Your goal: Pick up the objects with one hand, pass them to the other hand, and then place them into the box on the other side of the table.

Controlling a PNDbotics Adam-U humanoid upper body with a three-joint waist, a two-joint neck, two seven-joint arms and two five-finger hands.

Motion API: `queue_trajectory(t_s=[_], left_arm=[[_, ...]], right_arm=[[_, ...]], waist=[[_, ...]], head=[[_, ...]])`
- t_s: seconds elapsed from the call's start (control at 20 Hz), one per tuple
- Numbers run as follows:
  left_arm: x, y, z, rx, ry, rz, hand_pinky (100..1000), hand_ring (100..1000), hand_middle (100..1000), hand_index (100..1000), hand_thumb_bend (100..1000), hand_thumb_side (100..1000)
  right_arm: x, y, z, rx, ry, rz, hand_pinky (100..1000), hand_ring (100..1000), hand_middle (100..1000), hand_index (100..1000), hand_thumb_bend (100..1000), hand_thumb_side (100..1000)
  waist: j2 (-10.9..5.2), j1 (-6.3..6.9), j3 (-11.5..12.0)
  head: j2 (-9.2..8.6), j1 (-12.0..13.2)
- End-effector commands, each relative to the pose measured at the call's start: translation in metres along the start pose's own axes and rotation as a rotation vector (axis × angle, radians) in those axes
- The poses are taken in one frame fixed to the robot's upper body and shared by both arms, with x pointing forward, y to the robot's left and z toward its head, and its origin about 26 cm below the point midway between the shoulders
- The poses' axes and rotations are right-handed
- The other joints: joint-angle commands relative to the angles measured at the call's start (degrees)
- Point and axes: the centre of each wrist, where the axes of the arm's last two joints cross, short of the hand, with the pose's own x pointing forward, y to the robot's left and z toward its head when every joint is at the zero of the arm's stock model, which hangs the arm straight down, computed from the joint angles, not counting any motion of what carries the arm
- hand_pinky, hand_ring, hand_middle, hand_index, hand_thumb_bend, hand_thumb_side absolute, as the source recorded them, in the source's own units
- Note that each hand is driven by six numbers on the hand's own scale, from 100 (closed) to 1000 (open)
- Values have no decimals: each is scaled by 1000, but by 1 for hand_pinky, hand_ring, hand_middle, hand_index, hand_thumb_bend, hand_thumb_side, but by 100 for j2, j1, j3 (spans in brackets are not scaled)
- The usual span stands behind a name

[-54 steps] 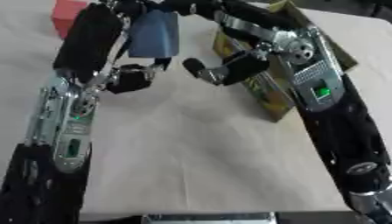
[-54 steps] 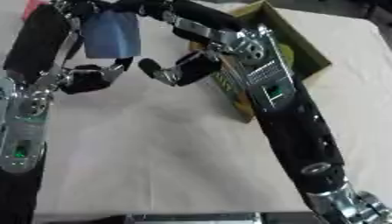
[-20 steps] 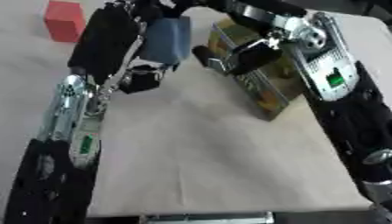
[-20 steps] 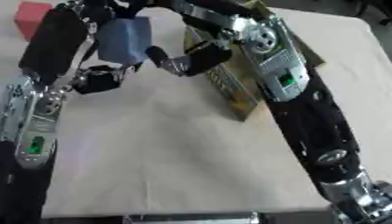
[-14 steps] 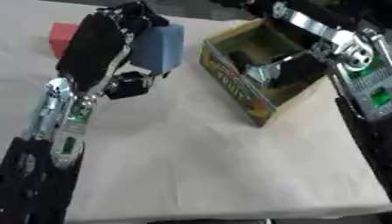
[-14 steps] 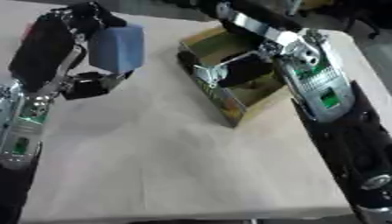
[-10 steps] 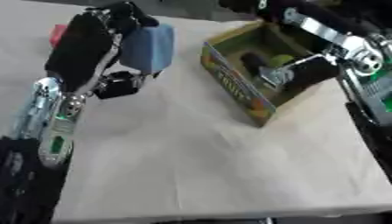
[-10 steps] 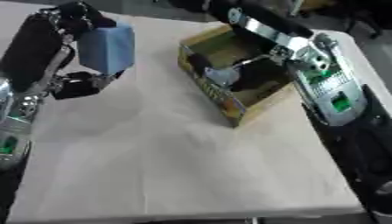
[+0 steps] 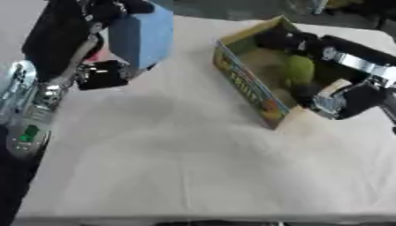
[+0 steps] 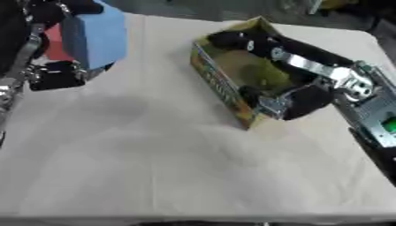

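Reaching right hand (image 10: 290, 99) into box (image 9: 241, 84), fingers open beside green object (image 9: 298, 70) lying inside. Holding blue block (image 9: 141, 37) in left hand (image 9: 104, 73), fingers clamped, above table's (image 9: 193, 167) left. Judging best: keeping block level, clearing box wall slowly.

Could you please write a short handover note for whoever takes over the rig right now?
Left hand: raised over the table's left side, fingers curled on a blue block.
Right hand: reaching into the open cardboard box on the right side of the table; its fingers are open.
Inside the box lies a green object, close by the right hand.
A red block sits on the table behind the blue block, mostly hidden.
Done: the green object is in the box.
Left: pass the blue block to the right hand and box it; then probably the red block.
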Motion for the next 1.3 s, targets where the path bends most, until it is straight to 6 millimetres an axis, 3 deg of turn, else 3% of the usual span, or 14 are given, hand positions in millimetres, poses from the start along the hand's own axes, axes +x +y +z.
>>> queue_trajectory(t_s=[0.05, 0.2, 0.5, 0.6, 0.8, 0.9, 1.3], left_arm=[[3, 12, -13, 43, -103, 32, 367, 365, 505, 581, 127, 100], [6, 13, -18, 54, -160, 85, 369, 365, 504, 579, 127, 100], [7, 14, -25, 80, -219, 172, 370, 366, 503, 579, 125, 100], [9, 15, -28, 84, -235, 196, 370, 366, 503, 579, 126, 100], [13, 22, -35, 83, -265, 259, 372, 368, 504, 579, 133, 100], [16, 24, -39, 76, -279, 280, 370, 366, 503, 578, 125, 100], [22, 24, -44, 61, -263, 377, 352, 354, 494, 569, 100, 100]], right_arm=[[6, -6, 3, 54, -1, -24, 1000, 1000, 1000, 1000, 100, 719], [7, -8, 5, 90, 22, -80, 1000, 1000, 1000, 1000, 100, 779], [9, -17, 3, 138, 32, -167, 1000, 1000, 1000, 1000, 100, 787], [11, -22, 1, 151, 27, -188, 1000, 1000, 1000, 1000, 100, 770], [26, -63, 5, 180, -4, -409, 1000, 1000, 1000, 1000, 100, 715], [31, -74, 5, 180, -4, -450, 1000, 1000, 1000, 1000, 100, 688], [36, -84, -1, 181, -45, -440, 1000, 1000, 1000, 1000, 100, 596]], waist=[[27, 75, 24], [85, 59, 67], [164, 17, 133], [178, 3, 148], [182, -19, 145], [186, -24, 158], [227, -55, 212]], head=[[-20, -1], [-1, -62], [8, -90], [12, -102], [14, -110], [14, -133], [14, -247]])
